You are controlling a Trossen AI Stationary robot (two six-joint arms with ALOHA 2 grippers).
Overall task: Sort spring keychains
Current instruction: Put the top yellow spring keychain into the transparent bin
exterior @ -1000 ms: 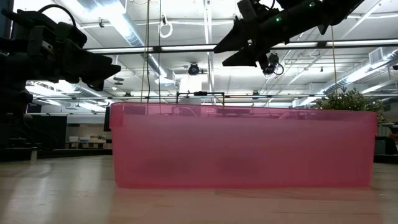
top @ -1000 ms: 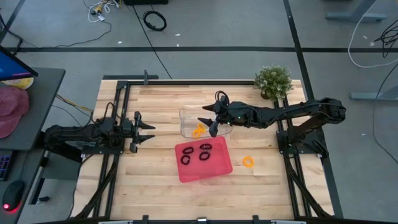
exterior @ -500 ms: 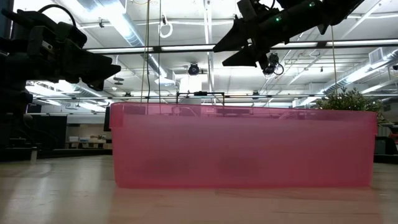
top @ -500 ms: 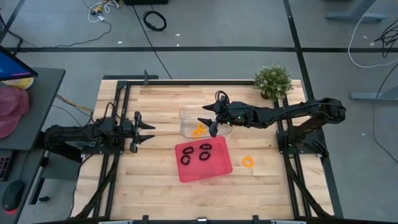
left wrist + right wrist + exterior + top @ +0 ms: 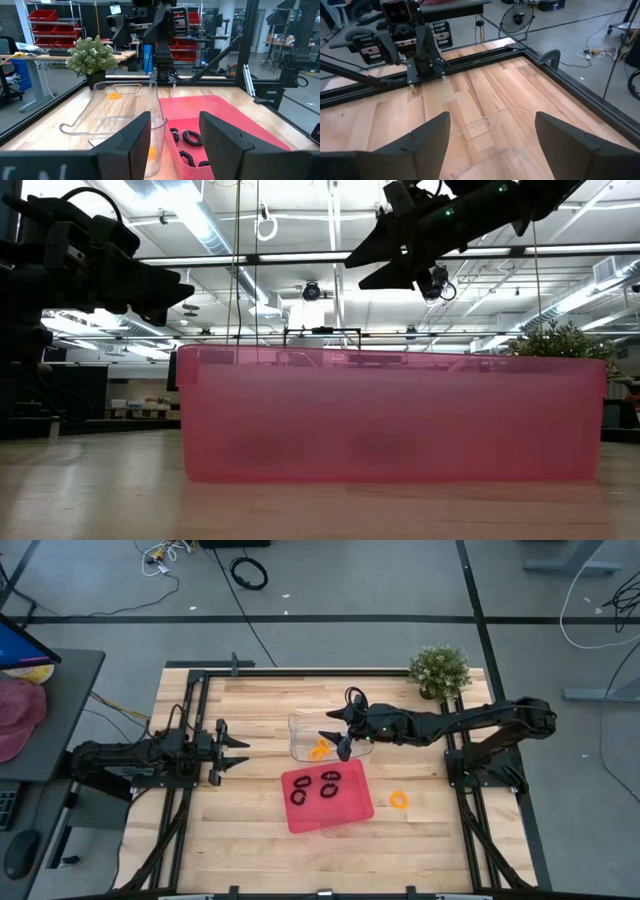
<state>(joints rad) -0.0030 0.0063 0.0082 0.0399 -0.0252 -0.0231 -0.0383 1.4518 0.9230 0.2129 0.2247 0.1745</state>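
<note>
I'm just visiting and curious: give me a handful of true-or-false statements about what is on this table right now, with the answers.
1. The red tray holds black spring keychains. True.
2. An orange keychain lies loose on the wood beside the red tray. True.
3. The right gripper is clamped on an orange keychain. False: it hangs open and empty over the clear tray.
4. The potted plant stands inside the clear tray. False: it stands at the table's far right corner.
5. The left gripper hovers over the red tray. False: it waits at the table's left side.
</note>
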